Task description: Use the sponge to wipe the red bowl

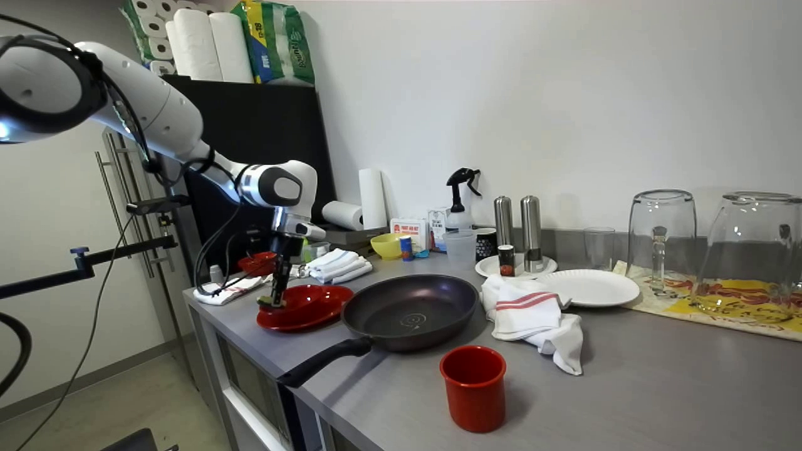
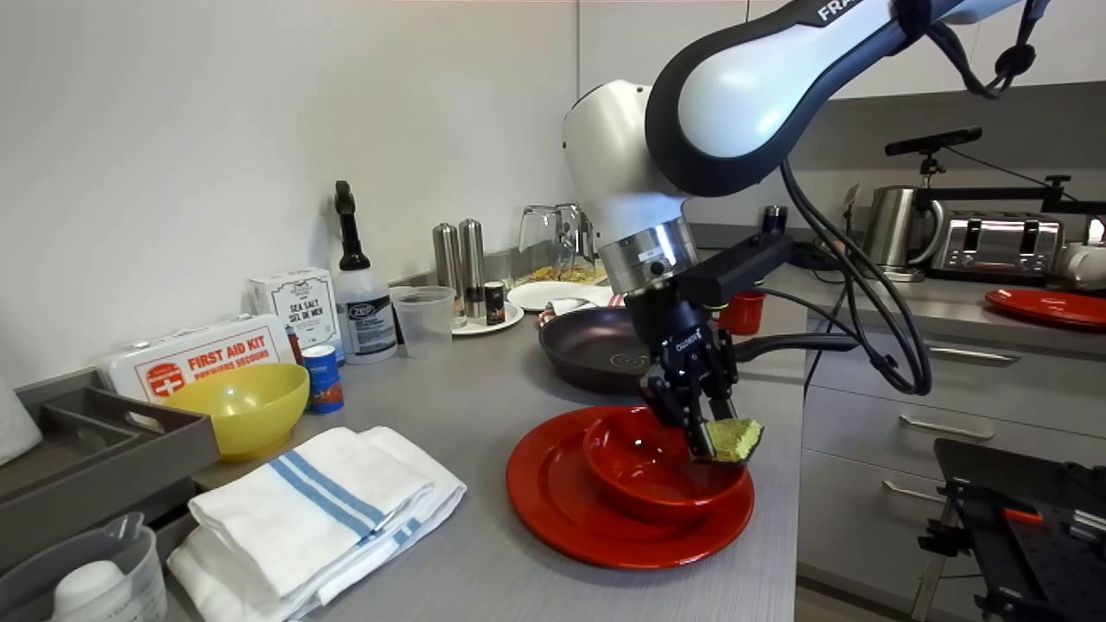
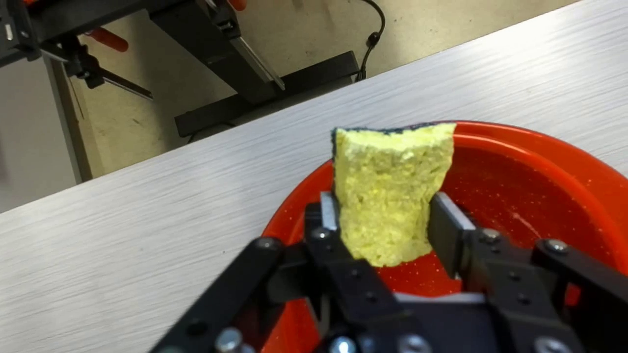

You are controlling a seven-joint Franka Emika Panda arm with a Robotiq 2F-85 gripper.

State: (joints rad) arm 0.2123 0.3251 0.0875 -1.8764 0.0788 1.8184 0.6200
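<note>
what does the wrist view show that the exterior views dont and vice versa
Only the wrist view: a pale streak inside the glossy red bowl, and the black foot of a floor stand.
Only the exterior views: the round black frying pan, upright red cup, pale spray bottle with black trigger, round yellow bowl and folded white towel with blue stripes.
All share: the yellow sponge with a dark layer, clamped in the black gripper; that bowl; the red plate under it; the grey countertop.

Red bowl (image 2: 635, 479) partly behind sponge (image 2: 736, 439)
</note>
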